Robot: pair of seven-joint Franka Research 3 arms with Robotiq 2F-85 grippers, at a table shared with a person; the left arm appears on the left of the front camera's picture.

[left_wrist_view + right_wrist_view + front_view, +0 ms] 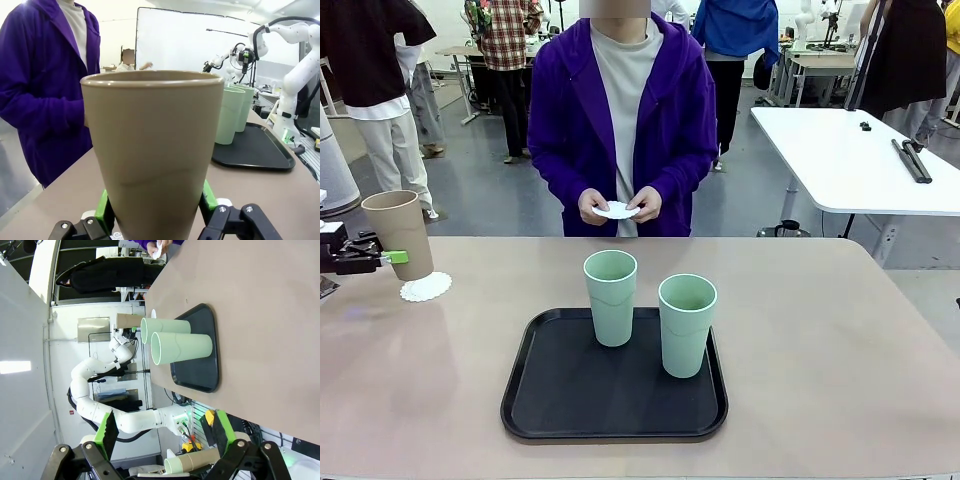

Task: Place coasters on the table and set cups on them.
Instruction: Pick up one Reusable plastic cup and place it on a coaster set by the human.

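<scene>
At the far left of the table [840, 340], my left gripper [382, 258] is shut on the tan-brown cup [400, 232]. It holds the cup upright over a white lacy coaster [425, 288]; I cannot tell whether the base touches it. In the left wrist view the tan cup [155, 150] sits between the green pads [104, 210]. Two mint green cups [611, 297] [687, 325] stand on the black tray [520, 400]. The person holds another coaster [617, 210] in both hands. My right gripper [164, 432] is open and holds nothing, far from the mint cups [180, 347].
The person in a purple hoodie [570, 130] stands at the table's far edge, opposite the tray. A white-topped table [840, 160] stands behind to the right. Bare beige tabletop lies right of the tray and between the tray and the tan cup.
</scene>
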